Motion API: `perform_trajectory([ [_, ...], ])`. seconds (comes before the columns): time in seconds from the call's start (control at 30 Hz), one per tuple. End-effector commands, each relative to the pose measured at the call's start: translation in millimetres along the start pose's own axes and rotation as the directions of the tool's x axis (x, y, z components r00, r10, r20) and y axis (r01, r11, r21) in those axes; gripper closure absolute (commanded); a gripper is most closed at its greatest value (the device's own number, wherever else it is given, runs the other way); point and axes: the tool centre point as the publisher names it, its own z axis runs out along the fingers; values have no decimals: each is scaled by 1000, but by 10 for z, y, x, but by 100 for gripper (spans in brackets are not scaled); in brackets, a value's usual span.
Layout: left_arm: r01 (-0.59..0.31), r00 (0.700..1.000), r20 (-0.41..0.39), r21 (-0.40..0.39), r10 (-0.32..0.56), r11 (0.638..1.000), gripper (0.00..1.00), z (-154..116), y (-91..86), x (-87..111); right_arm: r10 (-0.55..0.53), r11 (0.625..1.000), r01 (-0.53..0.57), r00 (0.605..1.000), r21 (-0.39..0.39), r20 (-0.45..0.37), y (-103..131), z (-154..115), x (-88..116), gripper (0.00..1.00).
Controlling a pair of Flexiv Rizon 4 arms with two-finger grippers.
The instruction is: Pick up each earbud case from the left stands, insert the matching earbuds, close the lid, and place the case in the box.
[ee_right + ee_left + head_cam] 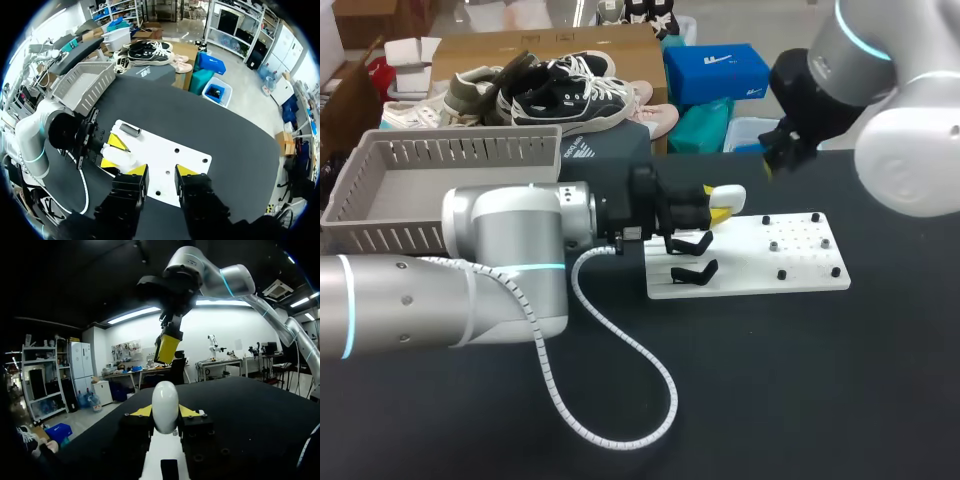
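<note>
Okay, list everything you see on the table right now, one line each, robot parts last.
earbud case: one, white, between the left gripper's fingers, over the board's left end
board: one, white, on the table, right of middle
stands: three, black, on the board's left end, all bare
pegs: a few, black, small, on the board's right half
box: one, grey, slatted, at the table's far left
table: one, black
cable: one, white, coiled, trailing from the left arm
left gripper: shut on the earbud case
right gripper: partly open, raised above the board
</note>
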Motion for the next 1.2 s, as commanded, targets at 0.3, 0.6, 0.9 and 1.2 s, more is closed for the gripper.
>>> perform_trajectory([
  [0.3,-82,993,-101,-224,61,971,100,-1139,-51,-339,50,999,-50,998,-3,29,-187,-10,289,66],
  [0.6,-99,978,-208,-362,23,927,100,-1996,-13,-425,57,998,-57,998,3,18,-153,37,287,65],
  [0.9,-76,955,-289,-438,-60,896,100,-2611,193,-315,65,998,-65,998,24,10,-96,63,267,66],
  [1.2,-7,925,-336,-481,-177,877,100,-3082,601,12,74,996,-73,997,48,-4,-35,128,269,66],
])
